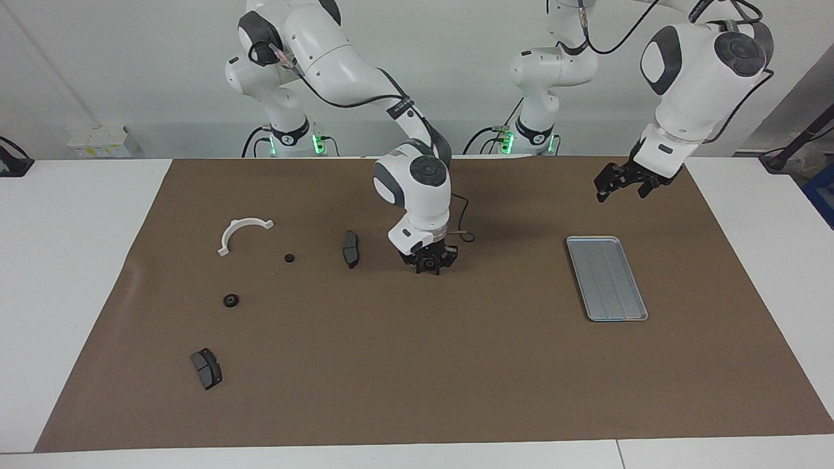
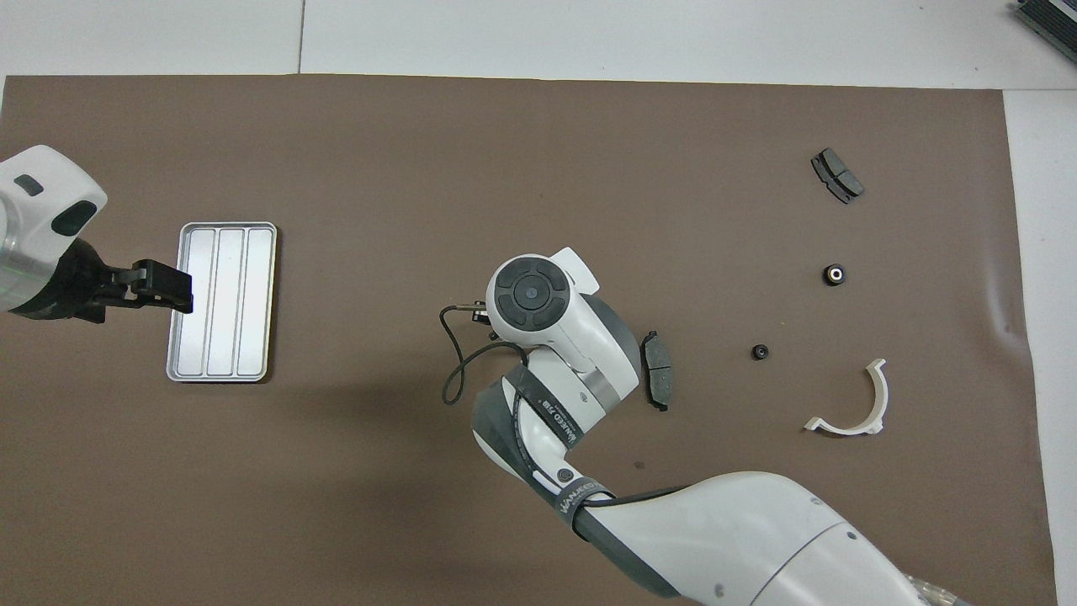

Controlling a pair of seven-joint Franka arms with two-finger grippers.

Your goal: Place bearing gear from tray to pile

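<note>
Nearest the robots, the left gripper (image 1: 619, 184) waits, spread wide and holding nothing, over the mat by the tray's (image 1: 606, 277) near end. Mid-table, the right gripper (image 1: 428, 264) stands vertical at the mat, its fingers drawn in around the bearing gear (image 1: 429, 263). It looks almost gripped, though the fingers half hide it. The gear sits just beside 1 brake pad (image 1: 350, 248), short of the white bracket (image 1: 242, 231). That suggests a carry toward the 2 small gears (image 1: 230, 300) lying farther out.

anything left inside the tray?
No. The tray shows only its bare ridged floor; no gear lies in it. In the overhead view the raised left claw covers a little of one edge, so that strip is unseen.
</note>
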